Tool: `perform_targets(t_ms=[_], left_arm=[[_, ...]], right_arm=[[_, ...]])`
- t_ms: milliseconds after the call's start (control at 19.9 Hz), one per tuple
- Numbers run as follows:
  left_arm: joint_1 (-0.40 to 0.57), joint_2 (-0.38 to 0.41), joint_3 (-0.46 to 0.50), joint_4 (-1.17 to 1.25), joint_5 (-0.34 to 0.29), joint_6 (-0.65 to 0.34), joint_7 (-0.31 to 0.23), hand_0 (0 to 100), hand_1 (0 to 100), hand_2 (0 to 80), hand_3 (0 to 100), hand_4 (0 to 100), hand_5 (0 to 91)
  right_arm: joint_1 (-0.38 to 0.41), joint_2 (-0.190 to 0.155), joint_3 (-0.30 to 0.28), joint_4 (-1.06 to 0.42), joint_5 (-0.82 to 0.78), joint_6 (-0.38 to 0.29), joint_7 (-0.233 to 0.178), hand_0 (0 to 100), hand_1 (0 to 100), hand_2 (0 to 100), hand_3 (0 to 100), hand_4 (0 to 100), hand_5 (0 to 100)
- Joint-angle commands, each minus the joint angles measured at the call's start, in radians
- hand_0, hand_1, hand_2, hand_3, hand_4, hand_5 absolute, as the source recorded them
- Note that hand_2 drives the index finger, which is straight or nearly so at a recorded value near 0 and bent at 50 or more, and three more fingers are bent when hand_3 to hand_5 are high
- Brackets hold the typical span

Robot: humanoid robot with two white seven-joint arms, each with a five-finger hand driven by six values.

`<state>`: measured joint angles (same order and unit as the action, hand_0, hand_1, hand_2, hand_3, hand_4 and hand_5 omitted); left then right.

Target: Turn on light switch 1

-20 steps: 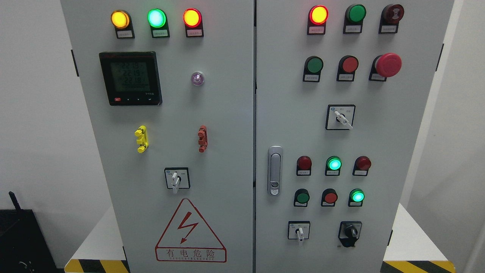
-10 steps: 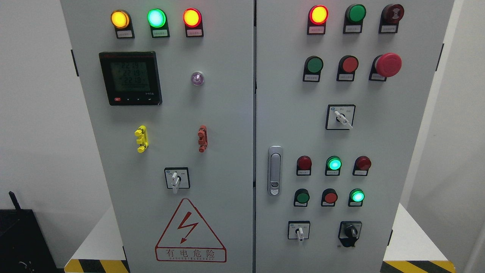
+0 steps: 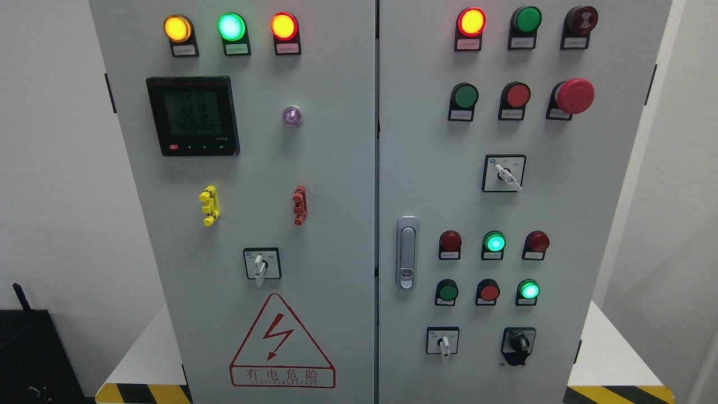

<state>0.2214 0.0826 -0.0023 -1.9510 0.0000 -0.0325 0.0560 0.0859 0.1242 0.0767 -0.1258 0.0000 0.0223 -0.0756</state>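
I count on my cabinet: two doors (image 3: 336,168); six lit lamps (image 3: 231,26); four rotary selector switches (image 3: 504,174); one red mushroom button (image 3: 574,96); one digital meter (image 3: 193,116); one door handle (image 3: 406,252); one warning triangle (image 3: 282,343).

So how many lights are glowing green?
3. One sits in the top row of the left door. Two are low on the right door, one in the middle, one below it to the right. None looks hidden.
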Motion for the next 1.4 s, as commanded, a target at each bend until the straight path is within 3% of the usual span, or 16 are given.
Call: perform_targets(t_ms=[0, 150, 301, 652, 1003, 1203, 1354], left_arm=[[-0.106, -0.024, -0.039, -0.129, -0.031, 0.048, 0.001, 37, 76, 34.4, 61, 77, 61.4], [-0.164, -0.047, -0.047, -0.129, -0.034, 0.141, 0.011, 35, 75, 34.7, 62, 78, 62.1], [-0.217, -0.078, -0.051, -0.129, -0.034, 0.233, 0.039, 25, 74, 37.3, 65, 79, 65.7], [-0.33, -0.127, -0.061, -0.126, -0.034, 0.404, 0.073, 12, 78, 52.3, 79, 86, 73.2], [-0.384, -0.141, -0.061, -0.124, -0.058, 0.445, 0.119, 9, 78, 55.7, 86, 89, 77.9], [-0.389, -0.161, -0.061, -0.123, -0.06, 0.451, 0.191, 7, 78, 55.9, 87, 90, 78.1], [-0.392, -0.182, -0.062, -0.123, -0.066, 0.486, 0.194, 7, 78, 55.0, 87, 90, 78.1]], right_arm=[[0.0, 0.0, 0.0, 0.0, -0.025, -0.001, 0.0, 0, 0, 0, 0, 0, 0], [0.0, 0.0, 0.0, 0.0, -0.025, -0.002, 0.0, 0, 0, 0, 0, 0, 0], [0.0, 0.0, 0.0, 0.0, -0.025, -0.001, 0.0, 0, 0, 0, 0, 0, 0], [0.0, 0.0, 0.0, 0.0, -0.025, -0.001, 0.0, 0, 0, 0, 0, 0, 0], [0.0, 0.0, 0.0, 0.0, -0.025, -0.001, 0.0, 0, 0, 0, 0, 0, 0], [0.0, 0.0, 0.0, 0.0, -0.025, -0.002, 0.0, 0, 0, 0, 0, 0, 0], [0.0, 0.0, 0.0, 0.0, -0.025, -0.001, 0.0, 0, 0, 0, 0, 0, 0]])
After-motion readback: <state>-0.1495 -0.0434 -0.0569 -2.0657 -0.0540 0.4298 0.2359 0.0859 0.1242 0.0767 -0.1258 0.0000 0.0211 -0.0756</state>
